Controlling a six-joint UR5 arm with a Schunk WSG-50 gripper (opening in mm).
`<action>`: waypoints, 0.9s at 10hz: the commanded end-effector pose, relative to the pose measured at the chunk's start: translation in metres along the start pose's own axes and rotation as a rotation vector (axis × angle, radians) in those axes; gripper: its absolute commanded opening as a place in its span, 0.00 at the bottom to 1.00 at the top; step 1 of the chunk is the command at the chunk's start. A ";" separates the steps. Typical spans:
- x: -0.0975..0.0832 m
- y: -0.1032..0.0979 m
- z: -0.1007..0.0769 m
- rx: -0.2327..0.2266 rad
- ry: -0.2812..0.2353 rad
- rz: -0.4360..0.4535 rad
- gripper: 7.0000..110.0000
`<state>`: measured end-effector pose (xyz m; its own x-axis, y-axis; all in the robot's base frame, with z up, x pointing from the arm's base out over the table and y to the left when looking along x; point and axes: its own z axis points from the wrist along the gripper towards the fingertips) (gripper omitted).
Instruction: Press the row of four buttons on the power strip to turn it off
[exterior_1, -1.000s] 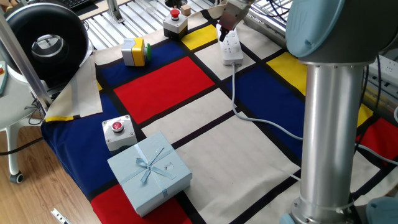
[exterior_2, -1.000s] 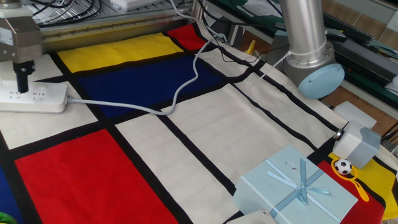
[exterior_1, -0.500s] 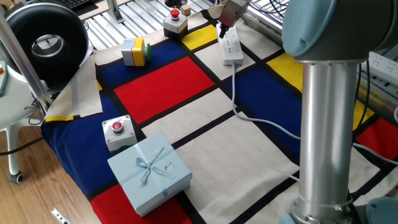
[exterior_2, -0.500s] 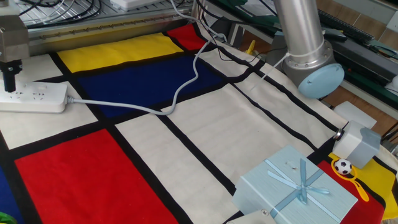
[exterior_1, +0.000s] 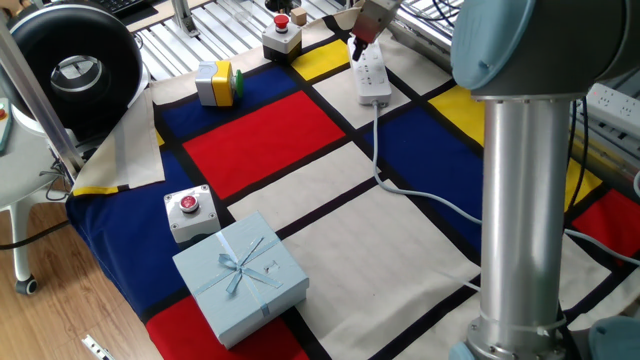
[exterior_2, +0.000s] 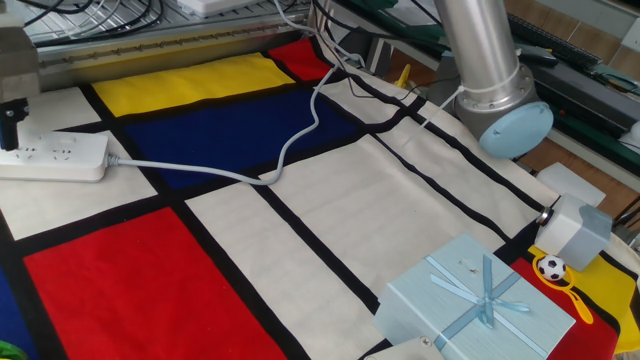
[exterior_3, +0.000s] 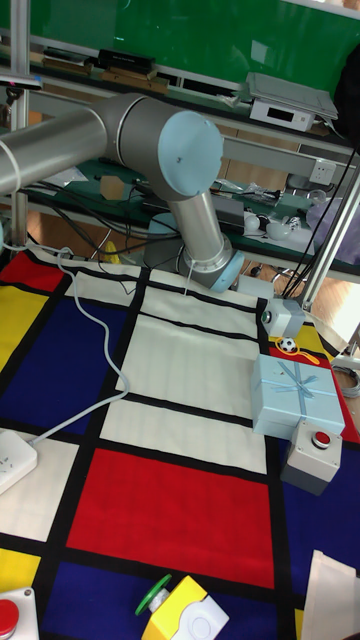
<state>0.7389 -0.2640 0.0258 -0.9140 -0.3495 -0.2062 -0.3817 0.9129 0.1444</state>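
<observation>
The power strip (exterior_1: 373, 76) is lying flat near the far edge of the tabletop, on a white panel of the chequered cloth (exterior_1: 270, 135) beside a yellow one, with its pale grey cord (exterior_2: 290, 150) snaking away across the blue and white panels. The gripper (exterior_1: 355, 47) is standing over the strip's far end, its dark fingers (exterior_2: 9, 127) pointing down at the top face. Compared with a second ago it has been travelling along the strip toward that end: in the other fixed view it is sitting further left now, half cut off by the picture's edge, and the strip itself is lying where it lay.

Whether the fingertips are touching the strip or hovering just above it is hard to judge, perhaps touching, and I cannot tell if the jaws are apart or together. The four buttons are too small to make out.

The tall fixed view is showing only the strip's near end at its left edge and no gripper, but it is showing the arm's base. The first and the tall fixed views are showing the yellow-and-grey switch box (exterior_1: 217, 82) and a grey box with a red button (exterior_1: 283, 35) near the far edge, and another red-button box (exterior_1: 190, 211) touching the pale blue gift box (exterior_1: 241, 275) near the front edge.
</observation>
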 end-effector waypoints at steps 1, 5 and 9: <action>-0.002 0.001 0.001 -0.009 -0.013 0.006 0.79; 0.001 0.003 0.005 -0.010 -0.010 0.012 0.79; 0.003 0.002 0.005 -0.010 -0.005 0.016 0.79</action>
<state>0.7358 -0.2621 0.0192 -0.9172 -0.3429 -0.2031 -0.3752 0.9147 0.1501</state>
